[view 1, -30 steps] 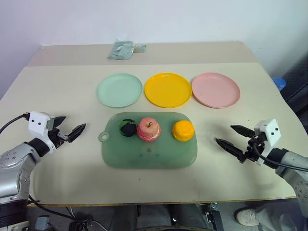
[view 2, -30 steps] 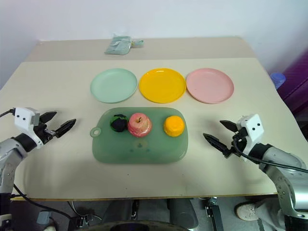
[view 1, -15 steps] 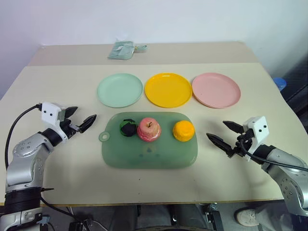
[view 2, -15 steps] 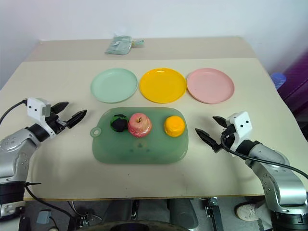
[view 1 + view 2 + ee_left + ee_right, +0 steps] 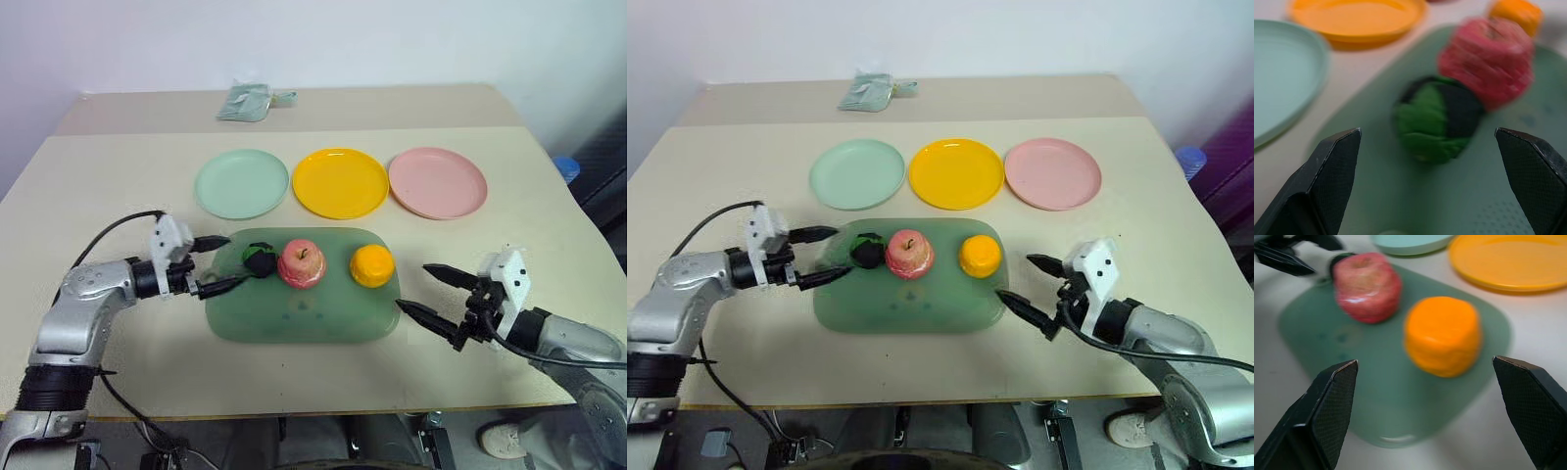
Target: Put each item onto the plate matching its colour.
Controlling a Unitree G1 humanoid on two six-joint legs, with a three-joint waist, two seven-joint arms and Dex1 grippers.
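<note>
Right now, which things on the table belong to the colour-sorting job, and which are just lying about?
Belongs to the job:
apple
orange
green-and-black ball
green plate
yellow plate
pink plate

Just lying about:
green board under the fruit
crumpled green cloth at the far edge

- A translucent green rounded board lies on the beige table.
- On it sit a dark green-and-black ball, a pinkish-red apple touching it, and a yellow-orange orange apart.
- Beyond lie a mint green round plate, a yellow round plate and a pink round plate.
- The left gripper, jaws spread, points at the ball.
- The right gripper, also spread, is at the board's corner.
</note>
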